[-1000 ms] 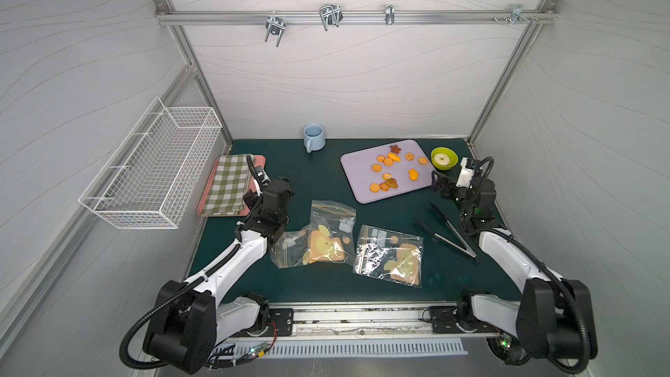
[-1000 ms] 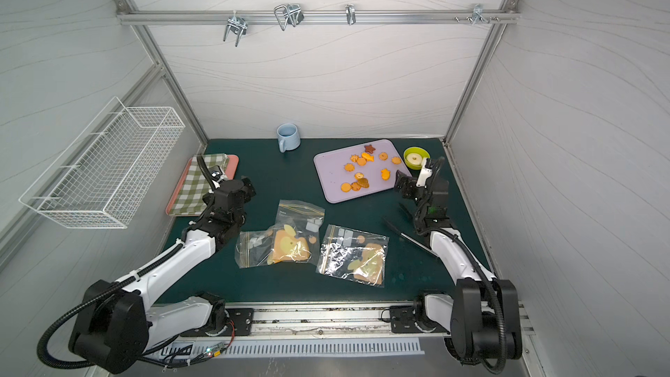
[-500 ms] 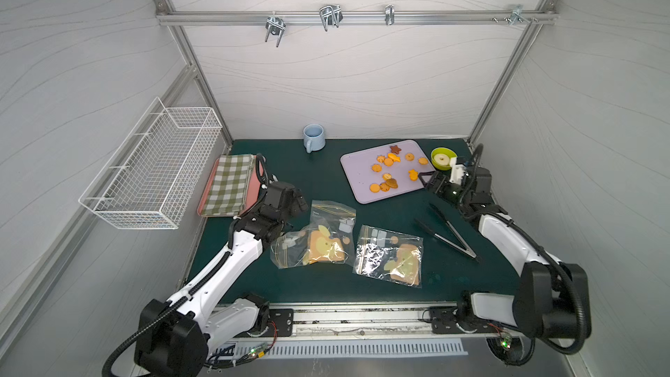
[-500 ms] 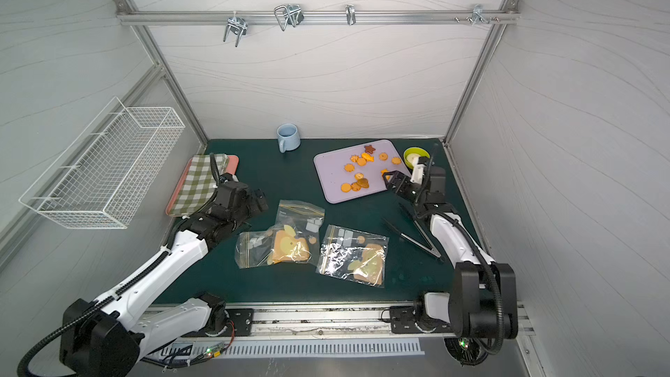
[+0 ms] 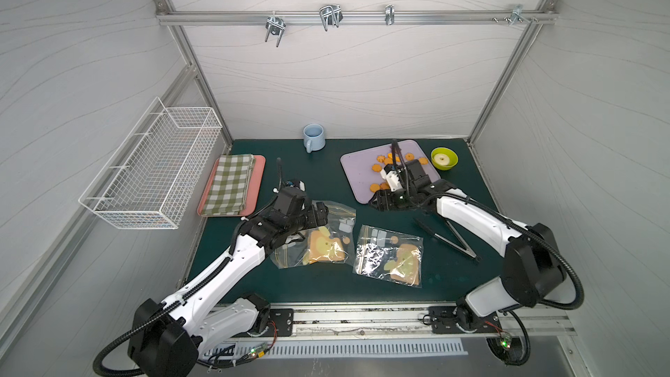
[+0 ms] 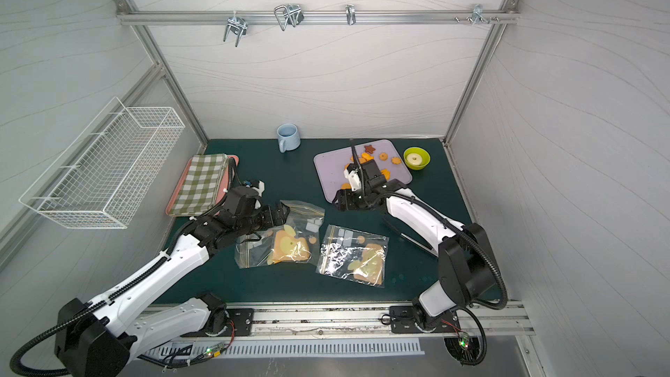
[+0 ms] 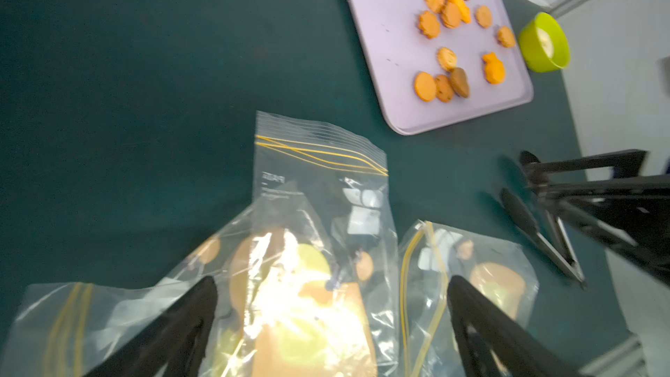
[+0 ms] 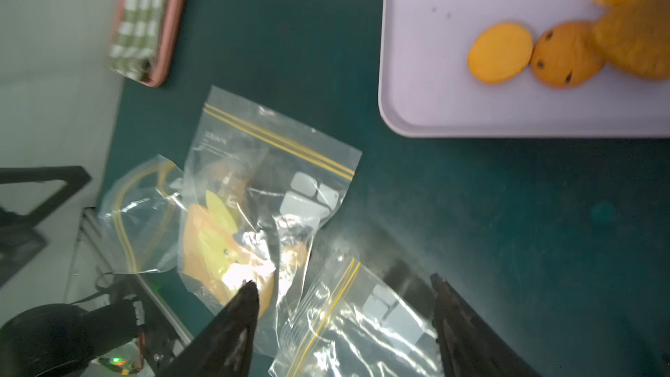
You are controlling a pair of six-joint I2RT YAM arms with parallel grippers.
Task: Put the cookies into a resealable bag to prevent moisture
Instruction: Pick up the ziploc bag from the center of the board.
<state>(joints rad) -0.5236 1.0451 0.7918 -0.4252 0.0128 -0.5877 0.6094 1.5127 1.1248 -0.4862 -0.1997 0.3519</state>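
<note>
Both top views look steeply down from high above the front edge toward the back wall (image 5: 344, 85), taking in the whole tabletop (image 5: 326, 175) from afar. The left wrist camera sits low over the bags (image 7: 315, 190), left claw (image 7: 331, 281) in frame, facing across to the tray (image 7: 380, 30), cookies (image 7: 449, 16) and bowl (image 7: 544, 41). The right wrist camera hangs closer, by the tray's corner, right claw (image 8: 342, 281) in frame, facing back at the bags. Both wrist views share tray, cookies and bags.
</note>
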